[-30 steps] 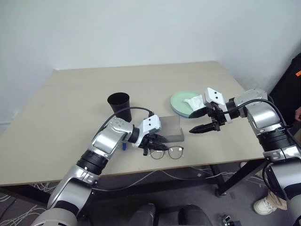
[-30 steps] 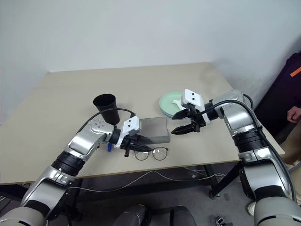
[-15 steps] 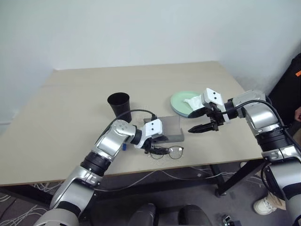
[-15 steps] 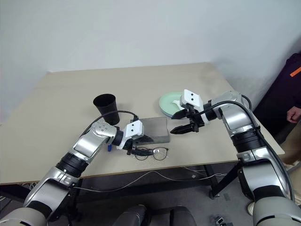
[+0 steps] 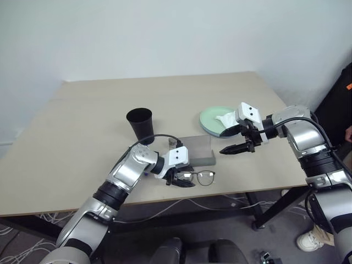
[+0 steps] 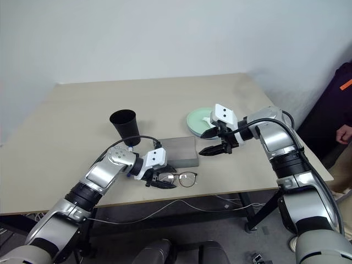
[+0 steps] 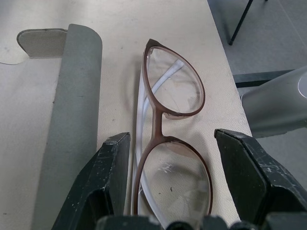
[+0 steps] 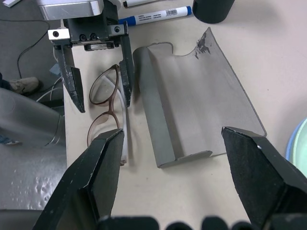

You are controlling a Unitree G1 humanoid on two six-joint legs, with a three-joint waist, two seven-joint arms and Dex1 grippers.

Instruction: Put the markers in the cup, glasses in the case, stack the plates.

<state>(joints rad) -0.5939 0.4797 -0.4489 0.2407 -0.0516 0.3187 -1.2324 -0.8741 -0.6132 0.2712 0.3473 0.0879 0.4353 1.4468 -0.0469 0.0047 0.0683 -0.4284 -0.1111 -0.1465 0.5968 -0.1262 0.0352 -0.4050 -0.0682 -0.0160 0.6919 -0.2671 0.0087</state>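
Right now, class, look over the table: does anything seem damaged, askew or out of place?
Yes. The grey case has a dark chipped patch at one corner of its open flap. A crumpled white tissue lies on the mint green plate. The glasses lie folded near the table's front edge.

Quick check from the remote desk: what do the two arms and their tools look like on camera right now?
Both arms are silver-grey metal with black joint bands, and a black cable loops over each forearm. Each wrist carries a white block with two small dark dots. The left tool and right tool each have two black tapered fingers, scuffed along the edges.
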